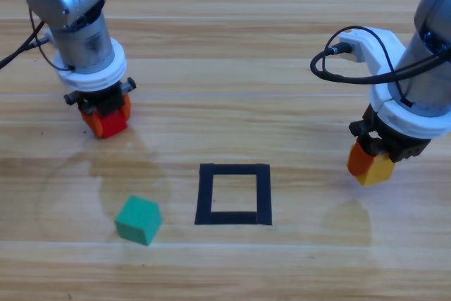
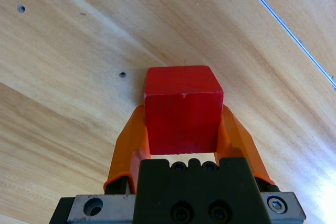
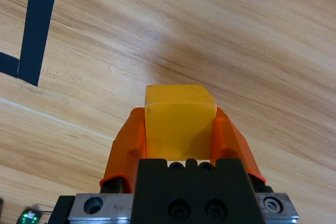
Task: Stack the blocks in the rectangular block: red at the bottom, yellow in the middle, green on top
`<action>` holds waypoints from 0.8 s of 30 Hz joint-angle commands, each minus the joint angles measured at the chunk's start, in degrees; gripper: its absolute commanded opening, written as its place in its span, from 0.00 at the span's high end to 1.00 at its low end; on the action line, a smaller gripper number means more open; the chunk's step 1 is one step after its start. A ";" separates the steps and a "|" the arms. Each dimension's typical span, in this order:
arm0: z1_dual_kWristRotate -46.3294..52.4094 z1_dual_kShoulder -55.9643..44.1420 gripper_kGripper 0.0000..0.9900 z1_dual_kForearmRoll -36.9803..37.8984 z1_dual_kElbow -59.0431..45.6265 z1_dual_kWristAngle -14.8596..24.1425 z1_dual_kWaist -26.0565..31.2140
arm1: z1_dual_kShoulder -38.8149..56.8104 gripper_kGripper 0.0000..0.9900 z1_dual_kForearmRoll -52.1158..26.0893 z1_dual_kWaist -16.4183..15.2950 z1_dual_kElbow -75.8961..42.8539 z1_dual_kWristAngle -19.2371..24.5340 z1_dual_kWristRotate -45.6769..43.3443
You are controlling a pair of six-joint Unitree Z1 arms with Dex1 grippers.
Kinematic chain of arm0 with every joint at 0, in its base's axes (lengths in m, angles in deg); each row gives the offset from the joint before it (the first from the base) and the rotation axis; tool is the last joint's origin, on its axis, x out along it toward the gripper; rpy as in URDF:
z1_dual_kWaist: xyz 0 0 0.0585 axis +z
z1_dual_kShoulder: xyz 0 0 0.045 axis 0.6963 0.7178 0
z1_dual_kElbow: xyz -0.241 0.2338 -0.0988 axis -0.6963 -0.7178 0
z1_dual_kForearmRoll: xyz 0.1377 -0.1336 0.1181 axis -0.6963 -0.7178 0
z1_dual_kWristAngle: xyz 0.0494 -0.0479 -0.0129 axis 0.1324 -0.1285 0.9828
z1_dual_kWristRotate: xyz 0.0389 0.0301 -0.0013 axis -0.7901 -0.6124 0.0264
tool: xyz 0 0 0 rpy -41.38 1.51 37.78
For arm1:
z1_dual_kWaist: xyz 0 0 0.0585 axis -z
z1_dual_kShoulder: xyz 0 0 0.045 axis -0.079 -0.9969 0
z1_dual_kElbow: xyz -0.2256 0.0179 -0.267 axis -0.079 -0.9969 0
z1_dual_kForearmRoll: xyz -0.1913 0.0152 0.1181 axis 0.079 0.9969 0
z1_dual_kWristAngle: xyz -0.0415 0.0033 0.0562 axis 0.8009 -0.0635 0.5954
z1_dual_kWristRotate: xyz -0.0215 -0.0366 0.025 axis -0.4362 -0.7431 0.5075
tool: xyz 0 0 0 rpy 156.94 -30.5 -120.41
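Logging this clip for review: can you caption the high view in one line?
Left claw holds the red cube, right claw the yellow cube; green cube lies left of the tape rectangle.

Robot lab bench: two robot arms (image 1: 77,26) over bare wooden table (image 1: 232,47), black tape rectangle (image 1: 234,194) marked on it.

Three cubes, one red cube (image 1: 110,123), one yellow cube (image 1: 377,170), one green cube (image 1: 138,220), one tape rectangle (image 1: 234,194), two grippers
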 commanded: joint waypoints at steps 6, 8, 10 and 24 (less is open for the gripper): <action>-14.15 2.45 0.94 -5.04 8.42 -0.56 1.17 | 3.37 1.00 -2.92 -1.45 -3.11 0.15 0.36; -19.42 1.13 0.95 -6.97 10.62 -1.70 -0.23 | 4.08 1.00 -3.18 -1.45 -3.73 0.15 0.36; -24.52 -1.25 0.96 -7.06 10.01 -3.19 -2.43 | 4.69 1.00 -3.18 -1.45 -4.26 0.15 0.36; -40.34 -2.21 0.96 -7.58 8.16 -6.44 -23.96 | 5.57 1.00 -4.59 -1.45 -5.84 0.07 1.33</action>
